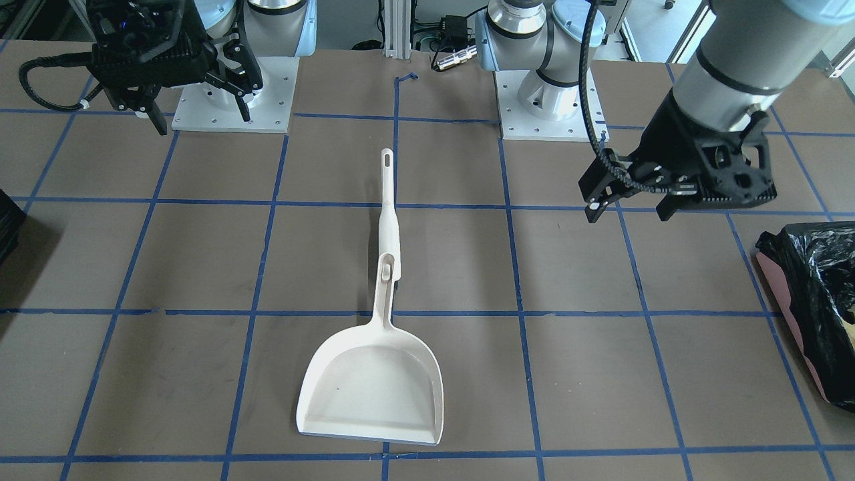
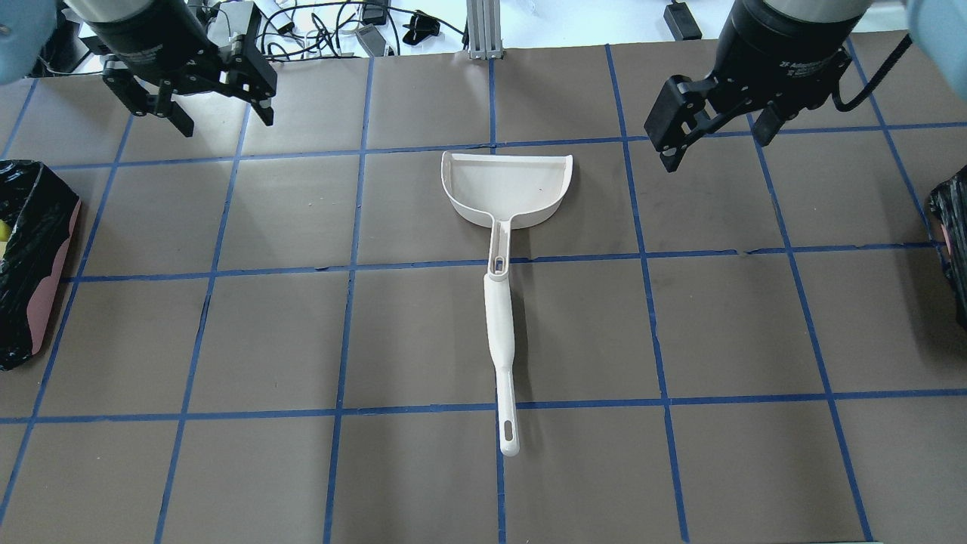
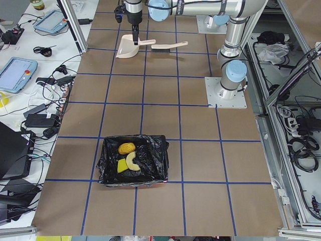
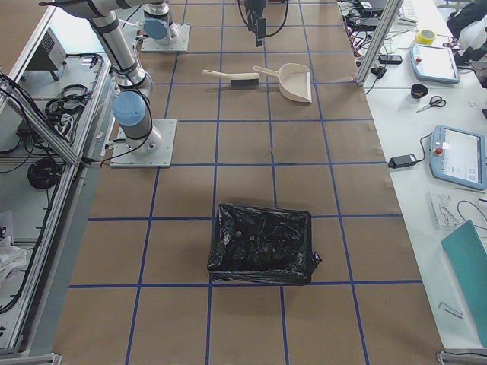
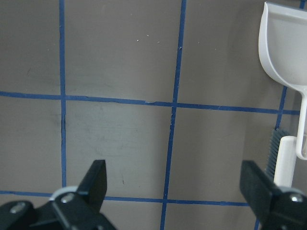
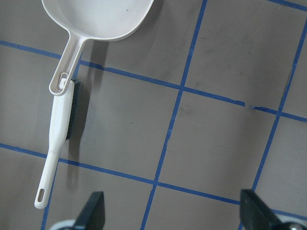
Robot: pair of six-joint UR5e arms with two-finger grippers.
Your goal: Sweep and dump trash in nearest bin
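Note:
The trash lies inside the bin (image 3: 159,168) on my left: a golden-brown lump (image 3: 126,148), a pale curved piece (image 3: 132,160) and a yellow-green wedge (image 3: 122,166). That bin (image 2: 34,227) has pink sides and a black bag. An empty white dustpan (image 2: 506,185) lies mid-table, with a white brush (image 2: 500,325) resting in line with its handle. My left gripper (image 2: 227,121) hangs open above the table, left of the pan. My right gripper (image 2: 716,149) hangs open to the pan's right. Neither holds anything.
A second black-lined bin (image 4: 262,243) stands at the table's right end, also at the overhead view's right edge (image 2: 953,249). The arm bases (image 1: 234,93) stand at the back. Brown table with blue tape grid (image 2: 355,264) lies around the pan.

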